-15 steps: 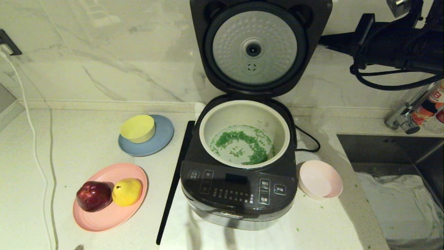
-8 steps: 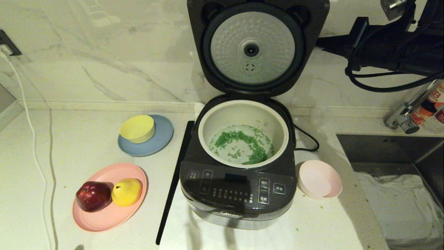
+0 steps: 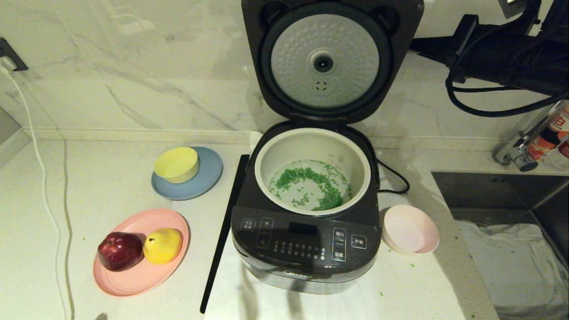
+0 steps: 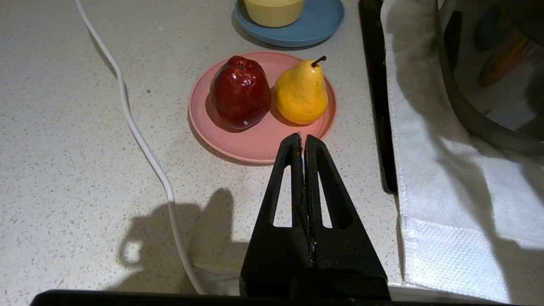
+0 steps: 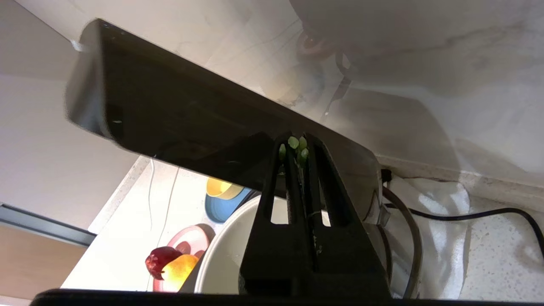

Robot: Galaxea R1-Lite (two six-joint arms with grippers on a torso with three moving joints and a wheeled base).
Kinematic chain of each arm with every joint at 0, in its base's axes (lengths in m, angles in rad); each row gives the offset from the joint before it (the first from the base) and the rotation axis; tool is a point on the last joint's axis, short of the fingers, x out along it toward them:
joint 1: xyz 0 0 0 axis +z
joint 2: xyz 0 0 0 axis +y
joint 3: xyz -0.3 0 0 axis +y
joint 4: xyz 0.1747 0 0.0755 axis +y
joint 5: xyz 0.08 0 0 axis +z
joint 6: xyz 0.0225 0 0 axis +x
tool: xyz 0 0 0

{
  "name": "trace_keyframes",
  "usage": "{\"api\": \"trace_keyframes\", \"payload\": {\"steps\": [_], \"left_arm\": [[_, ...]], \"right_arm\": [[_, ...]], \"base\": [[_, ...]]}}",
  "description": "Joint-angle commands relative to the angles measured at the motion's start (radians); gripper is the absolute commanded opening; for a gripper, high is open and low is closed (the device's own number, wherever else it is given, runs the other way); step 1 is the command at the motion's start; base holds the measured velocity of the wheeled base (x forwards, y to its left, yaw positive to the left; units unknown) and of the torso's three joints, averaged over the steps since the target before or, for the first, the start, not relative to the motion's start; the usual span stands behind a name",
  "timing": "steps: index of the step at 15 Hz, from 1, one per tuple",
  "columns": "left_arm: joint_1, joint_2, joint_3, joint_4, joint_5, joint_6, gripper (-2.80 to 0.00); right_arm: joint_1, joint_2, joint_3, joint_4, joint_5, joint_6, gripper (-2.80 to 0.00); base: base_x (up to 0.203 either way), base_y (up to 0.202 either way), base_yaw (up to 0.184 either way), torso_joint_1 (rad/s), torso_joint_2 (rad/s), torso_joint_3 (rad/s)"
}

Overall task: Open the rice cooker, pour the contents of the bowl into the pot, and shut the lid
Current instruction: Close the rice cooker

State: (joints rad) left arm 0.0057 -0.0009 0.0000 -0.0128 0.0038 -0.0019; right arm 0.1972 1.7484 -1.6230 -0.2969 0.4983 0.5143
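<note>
One rice cooker (image 3: 306, 240), lid (image 3: 331, 60) up; two grippers (image 4: 302, 140) (image 5: 297, 142), jaws together; maybe four green bits on right tips.

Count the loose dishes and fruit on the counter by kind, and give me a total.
Bowls: 2, a yellow bowl and a pale pink bowl
Plates: 2, a blue plate and a pink plate
Fruit: 2, a red apple and a yellow pear
Total: 6

The right arm (image 3: 502, 60) is matt black, with looped black cables beneath. Both the right gripper (image 5: 297, 146) and left gripper (image 4: 302, 140) have black, rough-textured, tapering fingers pierced by triangular cutouts; green flecks cling to the right tips.
</note>
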Motion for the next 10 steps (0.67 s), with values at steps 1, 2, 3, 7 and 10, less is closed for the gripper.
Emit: {"api": "trace_keyframes", "payload": {"steps": [1, 2, 3, 7, 10], "left_arm": [[0.000, 0.001, 0.009, 0.000, 0.001, 0.000, -2.80], [0.000, 0.001, 0.009, -0.001, 0.000, -0.001, -2.80], [0.000, 0.001, 0.009, 0.000, 0.001, -0.001, -2.80], [0.000, 0.001, 0.009, 0.000, -0.001, -0.001, -2.80], [0.000, 0.001, 0.009, 0.000, 0.000, 0.000, -2.80]], "right_arm": [[-0.004, 0.019, 0.009, -0.019, 0.002, 0.003, -2.80], [-0.009, 0.031, 0.009, -0.048, 0.001, 0.003, -2.80], [-0.013, 0.044, 0.011, -0.075, 0.003, 0.003, -2.80], [-0.013, 0.078, 0.021, -0.106, 0.007, 0.003, -2.80], [-0.012, 0.089, 0.020, -0.122, 0.029, 0.005, -2.80]], "base": [[0.000, 0.000, 0.000, 0.000, 0.00, 0.000], [0.000, 0.000, 0.000, 0.000, 0.00, 0.000], [0.000, 0.000, 0.000, 0.000, 0.00, 0.000], [0.000, 0.000, 0.000, 0.000, 0.00, 0.000], [0.000, 0.000, 0.000, 0.000, 0.00, 0.000]]}}
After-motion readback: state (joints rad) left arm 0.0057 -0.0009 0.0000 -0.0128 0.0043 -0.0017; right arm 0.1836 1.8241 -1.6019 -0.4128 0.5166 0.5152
